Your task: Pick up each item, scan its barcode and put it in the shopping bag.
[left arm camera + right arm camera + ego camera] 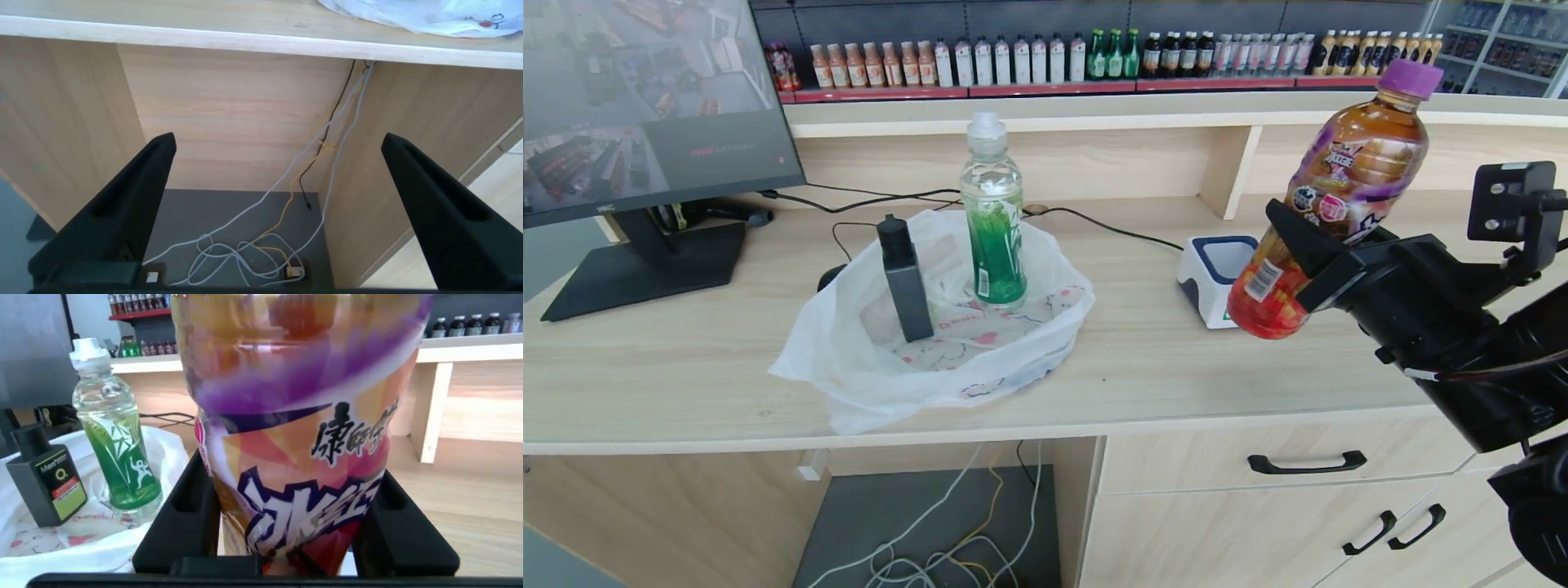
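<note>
While our right gripper (1294, 245) clamps the tilted tea bottle (1356, 171) near the scanner (1217, 269), we see our left gripper (278, 204) spread wide in front of the counter (245, 33).

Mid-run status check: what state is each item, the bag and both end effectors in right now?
Tea bottle, capped, tilted, gripped above the counter beside the scanner.
Right end effector, shut on the tea bottle.
Left end effector, open, empty, in front of the counter.
Green bottle, capped, upright in the shopping bag.
Dark bottle, upright in the bag.
Shopping bag, open on the counter.
</note>
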Motion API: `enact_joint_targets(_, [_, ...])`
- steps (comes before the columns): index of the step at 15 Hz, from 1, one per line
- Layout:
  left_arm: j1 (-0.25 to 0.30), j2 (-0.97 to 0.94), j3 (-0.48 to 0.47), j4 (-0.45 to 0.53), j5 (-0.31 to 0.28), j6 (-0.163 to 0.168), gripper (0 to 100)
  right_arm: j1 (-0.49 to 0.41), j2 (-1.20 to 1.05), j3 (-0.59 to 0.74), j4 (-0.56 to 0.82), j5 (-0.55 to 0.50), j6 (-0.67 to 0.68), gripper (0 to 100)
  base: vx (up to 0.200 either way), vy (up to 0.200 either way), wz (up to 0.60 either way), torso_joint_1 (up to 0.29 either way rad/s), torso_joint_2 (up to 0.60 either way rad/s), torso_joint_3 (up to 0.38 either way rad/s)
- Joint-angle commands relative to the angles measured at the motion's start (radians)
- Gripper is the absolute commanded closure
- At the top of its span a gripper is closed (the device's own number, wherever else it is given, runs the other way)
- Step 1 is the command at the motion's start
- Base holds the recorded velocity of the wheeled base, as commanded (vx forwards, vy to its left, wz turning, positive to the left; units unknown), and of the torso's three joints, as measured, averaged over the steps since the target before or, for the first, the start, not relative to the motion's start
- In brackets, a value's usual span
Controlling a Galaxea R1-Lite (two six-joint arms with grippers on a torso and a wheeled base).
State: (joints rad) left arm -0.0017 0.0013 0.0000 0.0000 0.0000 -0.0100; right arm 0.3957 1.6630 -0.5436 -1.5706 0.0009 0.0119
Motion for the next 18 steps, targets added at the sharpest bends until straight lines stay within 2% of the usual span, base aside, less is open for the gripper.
enact_joint_targets(1, [0.0, 0.0, 0.0, 0.0, 0.0, -0.001, 0, 0.0, 0.009, -0.012, 0.0, 0.001, 0.0, 100, 0.0, 0.2, 0.0, -0.007, 0.01, 0.002])
enact_joint_targets(8, [0.0, 0.0, 0.0, 0.0, 0.0, 0.001, 0, 0.002, 0.067, -0.098, 0.0, 0.001, 0.0, 100, 0.0, 0.2, 0.0, 0.004, 0.0, 0.003])
enact_joint_targets(12, [0.0, 0.0, 0.0, 0.0, 0.0, 0.001, 0, 0.002, 0.075, -0.104, 0.0, 0.001, 0.0, 100, 0.0, 0.2, 0.0, 0.002, 0.0, 0.002])
enact_joint_targets(18, [0.0, 0.0, 0.0, 0.0, 0.0, 0.001, 0, 0.006, 0.077, -0.105, 0.0, 0.001, -0.003, 100, 0.0, 0.0, 0.0, 0.0, 0.0, 0.0])
